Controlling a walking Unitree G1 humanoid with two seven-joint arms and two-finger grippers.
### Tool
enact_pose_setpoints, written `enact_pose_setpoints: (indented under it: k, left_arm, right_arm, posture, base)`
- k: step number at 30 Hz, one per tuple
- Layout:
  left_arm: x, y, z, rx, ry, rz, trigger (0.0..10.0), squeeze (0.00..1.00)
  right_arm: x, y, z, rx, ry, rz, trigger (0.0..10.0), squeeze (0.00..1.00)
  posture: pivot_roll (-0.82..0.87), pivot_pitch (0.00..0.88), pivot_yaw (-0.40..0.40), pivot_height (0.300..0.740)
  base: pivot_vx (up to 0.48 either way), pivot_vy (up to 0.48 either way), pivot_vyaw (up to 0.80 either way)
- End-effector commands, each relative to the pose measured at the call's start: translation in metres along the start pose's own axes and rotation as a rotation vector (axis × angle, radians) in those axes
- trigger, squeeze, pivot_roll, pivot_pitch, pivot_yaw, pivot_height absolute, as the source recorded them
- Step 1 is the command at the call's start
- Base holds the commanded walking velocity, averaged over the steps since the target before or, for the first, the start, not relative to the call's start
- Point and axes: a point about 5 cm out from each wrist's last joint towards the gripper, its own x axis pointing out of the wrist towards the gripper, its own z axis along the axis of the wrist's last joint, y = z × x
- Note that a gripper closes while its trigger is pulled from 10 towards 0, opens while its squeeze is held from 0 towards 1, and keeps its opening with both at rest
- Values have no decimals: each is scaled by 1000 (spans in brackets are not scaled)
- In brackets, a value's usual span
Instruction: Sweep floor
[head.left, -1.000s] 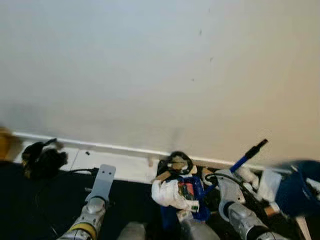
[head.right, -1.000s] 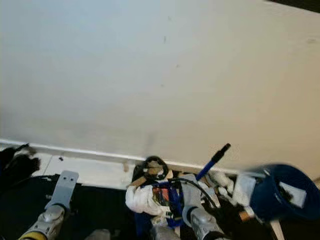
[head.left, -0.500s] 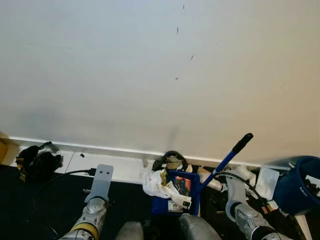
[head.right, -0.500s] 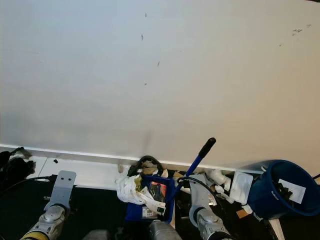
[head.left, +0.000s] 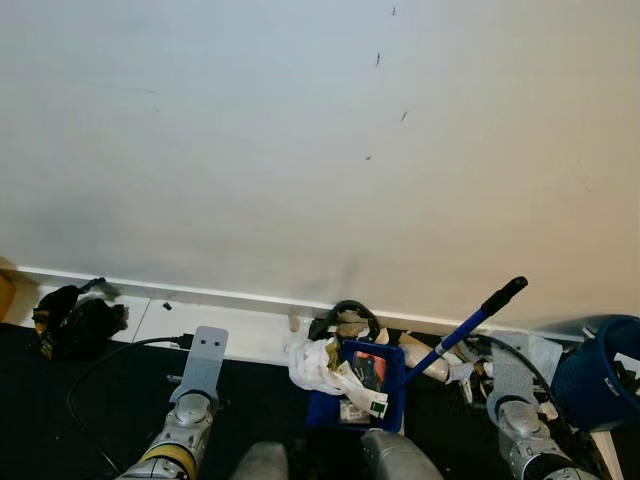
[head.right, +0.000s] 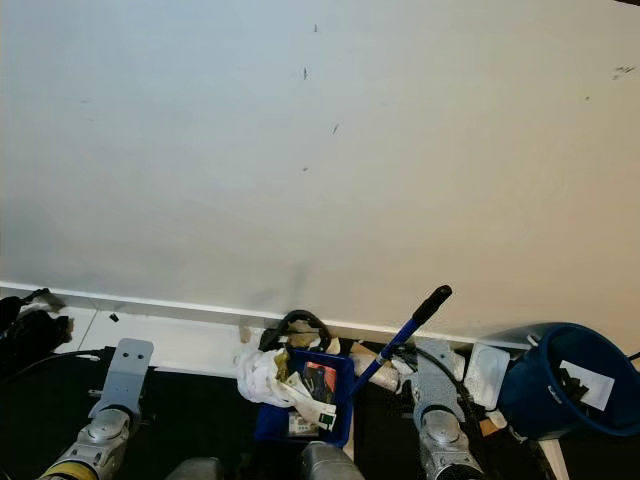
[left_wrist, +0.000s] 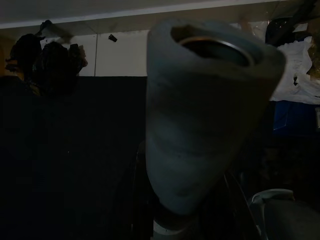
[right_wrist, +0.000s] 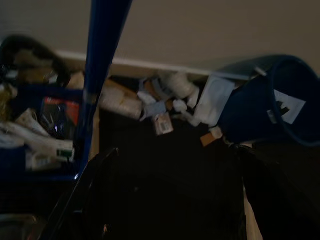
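Since half a second ago, my right arm is swinging out to the right, away from the dustpan handle, and the handle is leaning further right.

Looking through the left eye view, I am seeing a blue dustpan (head.left: 355, 385) sitting on the dark floor (head.left: 100, 400) against the white baseboard (head.left: 230, 297), stuffed with white paper and wrappers. Its blue handle (head.left: 470, 322), black grip at the tip, is rising up and to the right; that is its long axis. It seems to be parked by the wall to collect swept litter. My left arm (head.left: 190, 410) is idling low. A black clump (head.left: 75, 320) is lying at the far left.

Through the right eye view, my right gripper (head.right: 437, 385) is sitting just right of the handle, near a tipped blue bucket (head.right: 560, 395). I cannot tell its finger state here.

Through the left wrist view, a grey rounded part is blocking things; I cannot tell this gripper's state.

Through the right wrist view, the right gripper's black fingers (right_wrist: 80, 200) are spreading wide apart, holding nothing, with scattered litter (right_wrist: 165, 107) beyond.
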Motion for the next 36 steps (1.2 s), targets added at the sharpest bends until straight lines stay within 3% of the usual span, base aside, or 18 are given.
enact_pose_setpoints:
  k: [1, 14, 15, 16, 17, 18, 19, 26, 36]
  left_arm:
    - [-2, -12, -4, -10, 6, -51, 10000, 0]
    - [-3, -12, -6, -10, -1, -50, 10000, 0]
    - [-3, -12, -7, -10, 1, -50, 10000, 0]
    - [-3, -12, -7, -10, 2, -49, 10000, 0]
    - [-3, -11, -7, -9, 3, -48, 10000, 0]
    - [-3, -11, -7, -10, 4, -47, 10000, 0]
    - [-3, -11, -7, -10, 4, -46, 10000, 0]
    - [-3, -9, -6, -2, -10, -43, 10000, 0]
    - [-6, 2, -2, 4, -87, -24, 10000, 0]
  right_arm:
    - [4, -5, 19, 96, -99, -9, 10000, 1000]
    - [8, 15, 60, 139, -273, 109, 10000, 1000]
    - [8, 16, 63, 145, -282, 120, 10000, 737]
    - [8, 17, 65, 147, -288, 126, 10000, 737]
    - [9, 17, 68, 149, -298, 133, 10000, 373]
    - [9, 17, 71, 148, -311, 136, 10000, 90]
    - [10, 16, 74, 147, -322, 137, 10000, 0]
    - [11, 15, 86, 161, -359, 140, 10000, 0]
    - [17, 10, 110, 354, -381, 142, 10000, 0]
  posture:
    - [131, 16, -100, 740]
    - [143, 19, -116, 740]
    - [143, 19, -116, 740]
    - [143, 19, -116, 740]
    - [143, 19, -116, 740]
    - [149, 18, -121, 740]
    - [149, 18, -121, 740]
    - [165, 39, -123, 740]
    - [193, 132, -114, 740]
  base:
    - [0, 0, 0]
    - [0, 0, 0]
    - [0, 0, 0]
    - [0, 0, 0]
    - [0, 0, 0]
    - [0, 0, 0]
    - [0, 0, 0]
    - [0, 0, 0]
    - [0, 0, 0]
